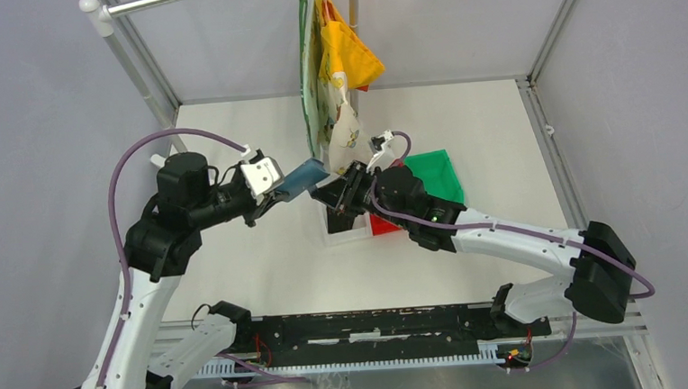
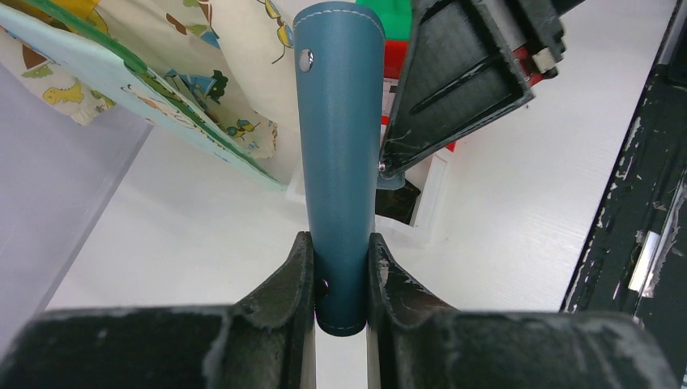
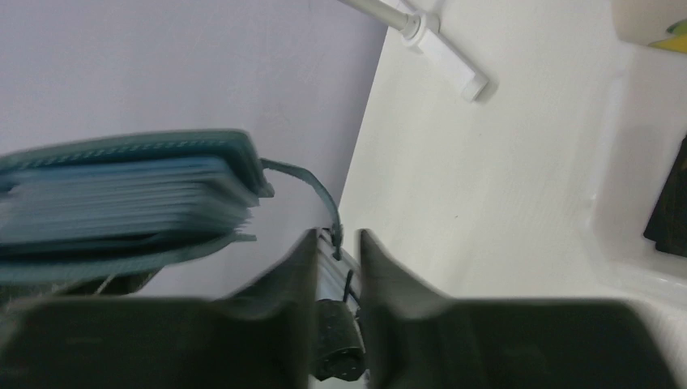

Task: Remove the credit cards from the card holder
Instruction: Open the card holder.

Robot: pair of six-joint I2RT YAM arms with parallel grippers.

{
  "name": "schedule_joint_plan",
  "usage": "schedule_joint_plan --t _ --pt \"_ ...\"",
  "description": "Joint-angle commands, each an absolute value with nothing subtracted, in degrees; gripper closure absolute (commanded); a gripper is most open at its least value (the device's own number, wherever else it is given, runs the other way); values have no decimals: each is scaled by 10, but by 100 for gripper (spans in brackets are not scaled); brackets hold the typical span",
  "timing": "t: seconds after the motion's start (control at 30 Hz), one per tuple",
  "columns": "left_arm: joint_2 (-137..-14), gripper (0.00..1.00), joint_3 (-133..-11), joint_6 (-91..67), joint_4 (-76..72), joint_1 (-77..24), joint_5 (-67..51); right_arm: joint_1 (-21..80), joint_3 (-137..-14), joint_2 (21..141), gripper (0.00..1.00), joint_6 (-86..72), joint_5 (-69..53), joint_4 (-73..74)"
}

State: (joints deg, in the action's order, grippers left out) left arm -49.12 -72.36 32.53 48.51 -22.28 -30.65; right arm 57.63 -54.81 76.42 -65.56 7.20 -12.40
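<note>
Jaws of the left gripper (image 2: 340, 243) are clamped on one end of the card holder (image 2: 340, 138), holding it in the air above the table (image 2: 202, 235); those of the right gripper (image 3: 338, 243) stand slightly apart at its open end. Closing there could pinch the tab (image 3: 312, 182) instead of the cards (image 3: 121, 203), tugging the holder loose. Only the right wrist view shows those layered edges inside; the left wrist and top views show the clamp.

White table (image 1: 263, 263), matte top. Three shallow plastic bins sit directly on it, clustered just right of centre.
- White bin (image 1: 348, 238) is nearest the middle.
- Red bin (image 1: 384, 225) sits against the white bin's right side.
- Green bin (image 1: 438, 175) is just beyond the red one, further right and towards the back.

Scuffed black mounting plate (image 1: 375, 323) runs along the near edge.
</note>
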Motion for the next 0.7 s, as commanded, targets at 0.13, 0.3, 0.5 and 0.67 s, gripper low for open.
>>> schedule_joint_plan --t 0.13,0.3,0.5,0.67 --pt "-511 98 -756 247 440 -225 -379 572 -530 666 22 -440 46 -146" --pt "-537 98 -792 198 452 -226 -429 566 -579 664 17 -337 -30 -105" --pt "-552 98 -837 128 458 -225 -491 555 -638 677 27 -276 -76 -25" --pt "-563 98 -863 75 462 -226 -551 552 -639 658 38 -235 -130 -22"
